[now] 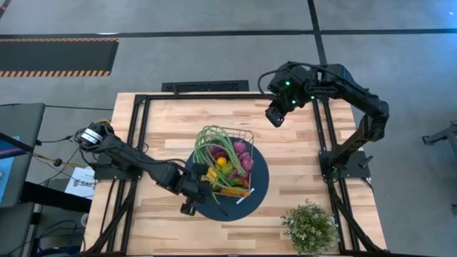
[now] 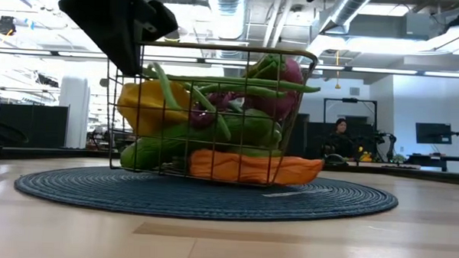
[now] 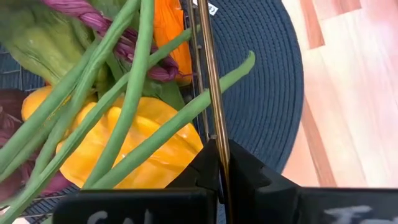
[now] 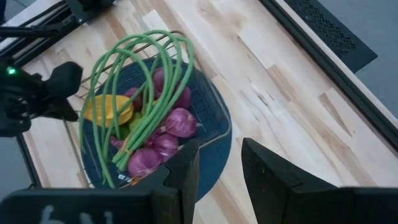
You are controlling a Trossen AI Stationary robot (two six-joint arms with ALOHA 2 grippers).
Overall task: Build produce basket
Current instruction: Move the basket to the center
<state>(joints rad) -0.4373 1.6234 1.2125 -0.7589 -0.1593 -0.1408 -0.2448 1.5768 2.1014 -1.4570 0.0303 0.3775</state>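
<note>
The square wire basket (image 1: 245,133) stands on the round dark blue mat (image 1: 261,183) in the middle of the table. It is filled with produce: long green beans (image 1: 209,145), a yellow pepper (image 3: 143,146), purple pieces (image 4: 180,121), an orange carrot (image 2: 251,166) and green pieces (image 2: 245,129). My left gripper (image 1: 194,184) is at the basket's near-left side, shut on its rim. My right gripper (image 1: 275,116) hangs open in the air above the far right part of the table, away from the basket. My left gripper holds the basket's top rim wire (image 3: 216,134) pinched between its two fingers, which lie across the wire. It comes slanting down from the table's left. In the low view the hold is at the rim's upper corner (image 2: 144,48), and the basket's bottom looks set on the mat.
A bushy green potted plant (image 1: 310,225) stands at the table's near right corner. A black frame (image 1: 139,135) runs along the table's left, far and right sides. Bare wood (image 1: 300,153) lies between mat and right rail. A person (image 2: 340,137) sits far back in the room.
</note>
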